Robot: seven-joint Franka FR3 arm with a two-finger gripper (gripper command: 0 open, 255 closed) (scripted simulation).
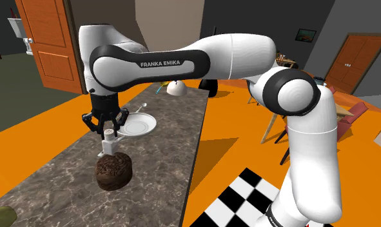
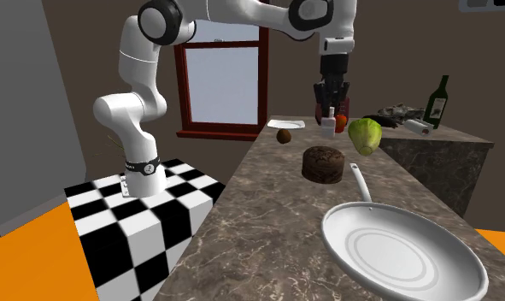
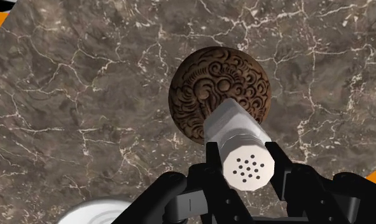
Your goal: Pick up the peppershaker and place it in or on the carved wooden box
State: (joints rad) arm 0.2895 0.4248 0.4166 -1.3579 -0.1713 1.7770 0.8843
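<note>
In the left half of the shoulder view, the black claw (image 1: 109, 133) is clamped on the cap end of the pepper shaker (image 1: 109, 144). The shaker is a smooth, pale cylinder with a flat cap dotted with holes. Its long axis runs near vertical, cap up between the fingers and base pointing down at the carved wooden box (image 1: 113, 171) just beneath it. The box is round and dark brown, its lid cut with scrolls. Right of them, a round white frying pan lies on the dark, white-veined marble counter (image 1: 169, 148).

White arm (image 1: 240, 51) — dark joints, "FRANKA EMIKA" lettering, black gripper (image 1: 109, 133)
</note>
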